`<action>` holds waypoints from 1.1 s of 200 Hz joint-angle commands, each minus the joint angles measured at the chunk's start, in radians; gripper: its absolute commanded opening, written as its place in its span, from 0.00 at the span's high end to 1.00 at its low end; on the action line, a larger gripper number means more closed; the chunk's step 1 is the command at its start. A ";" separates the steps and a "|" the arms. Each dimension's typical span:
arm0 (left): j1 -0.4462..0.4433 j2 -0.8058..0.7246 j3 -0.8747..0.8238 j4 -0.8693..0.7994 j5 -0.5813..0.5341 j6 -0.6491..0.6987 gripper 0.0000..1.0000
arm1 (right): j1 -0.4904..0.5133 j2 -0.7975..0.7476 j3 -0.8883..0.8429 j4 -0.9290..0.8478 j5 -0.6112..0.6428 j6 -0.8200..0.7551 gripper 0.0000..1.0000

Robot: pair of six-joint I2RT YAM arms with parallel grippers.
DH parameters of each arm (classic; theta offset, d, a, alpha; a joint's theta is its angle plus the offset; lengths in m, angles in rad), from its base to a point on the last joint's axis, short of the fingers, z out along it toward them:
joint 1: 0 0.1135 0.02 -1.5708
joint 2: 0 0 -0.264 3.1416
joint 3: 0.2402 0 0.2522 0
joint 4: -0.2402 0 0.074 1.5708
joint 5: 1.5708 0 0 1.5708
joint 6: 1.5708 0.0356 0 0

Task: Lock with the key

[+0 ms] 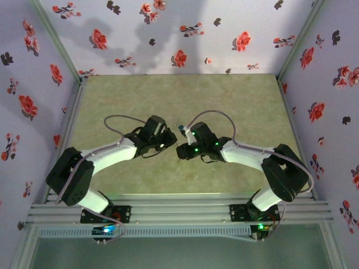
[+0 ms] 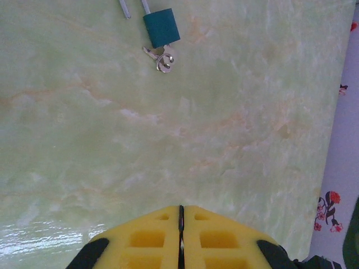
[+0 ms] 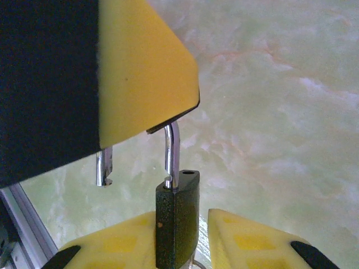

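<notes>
My left gripper [image 2: 180,216] is pressed fully closed, holding nothing, above the pale green marbled tabletop [image 2: 235,140]. The dark green metal padlock [image 3: 177,224], its silver shackle [image 3: 172,151] sprung open, sits between my right gripper's [image 3: 182,221] partly parted yellow fingers, with a sliver of gap on its right side.

No readable text or numbers; padlock [image 3: 176,224] markings, if any, blurred.
</notes>
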 commanded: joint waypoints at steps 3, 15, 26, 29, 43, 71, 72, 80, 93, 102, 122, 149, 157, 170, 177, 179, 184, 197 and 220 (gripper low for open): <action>-0.001 -0.029 -0.016 0.007 0.005 0.004 1.00 | 0.003 -0.004 0.017 -0.009 0.011 -0.019 0.78; -0.001 -0.034 -0.020 0.011 0.006 0.003 1.00 | 0.003 0.000 0.018 -0.007 0.009 -0.018 0.79; -0.001 -0.036 -0.023 0.014 0.008 0.003 1.00 | 0.004 0.000 0.017 -0.005 0.008 -0.018 0.81; -0.001 -0.037 -0.023 0.015 0.008 0.003 1.00 | 0.003 -0.001 0.017 -0.004 0.009 -0.017 0.82; -0.001 -0.047 -0.025 0.017 0.012 0.005 1.00 | 0.002 -0.001 0.017 -0.005 0.007 -0.018 0.85; -0.001 -0.083 -0.059 0.053 0.021 0.019 1.00 | 0.004 -0.025 0.016 -0.012 -0.015 -0.023 0.99; -0.001 -0.085 -0.061 0.055 0.022 0.021 1.00 | 0.004 -0.027 0.016 -0.013 -0.017 -0.023 0.99; -0.001 -0.099 -0.079 0.070 0.024 0.026 1.00 | 0.002 -0.039 0.014 -0.021 -0.023 -0.028 1.00; 0.004 -0.124 -0.115 0.103 0.028 0.038 1.00 | 0.003 -0.058 0.010 -0.027 -0.042 -0.036 1.00; 0.010 -0.142 -0.143 0.132 0.034 0.042 1.00 | 0.004 -0.070 0.008 -0.026 -0.063 -0.036 1.00; 0.028 -0.177 -0.214 0.219 0.062 0.046 1.00 | 0.004 -0.096 -0.005 0.001 -0.134 -0.031 1.00; 0.050 -0.233 -0.322 0.360 0.087 0.043 1.00 | 0.004 -0.130 -0.017 0.038 -0.248 -0.018 1.00; 0.057 -0.251 -0.352 0.407 0.092 0.045 1.00 | 0.003 -0.143 -0.023 0.048 -0.279 -0.017 1.00; 0.064 -0.277 -0.396 0.480 0.100 0.045 1.00 | 0.004 -0.168 -0.034 0.068 -0.321 -0.012 1.00; 0.065 -0.289 -0.414 0.513 0.105 0.048 1.00 | 0.003 -0.180 -0.042 0.078 -0.338 -0.011 1.00; 0.065 -0.292 -0.420 0.523 0.107 0.049 1.00 | 0.003 -0.184 -0.045 0.080 -0.342 -0.010 1.00; 0.066 -0.297 -0.429 0.541 0.109 0.053 1.00 | 0.004 -0.191 -0.049 0.087 -0.351 -0.008 1.00; 0.067 -0.311 -0.447 0.581 0.118 0.065 1.00 | 0.001 -0.208 -0.059 0.101 -0.377 -0.004 1.00; 0.067 -0.326 -0.475 0.643 0.131 0.087 1.00 | -0.003 -0.217 -0.068 0.128 -0.432 0.011 1.00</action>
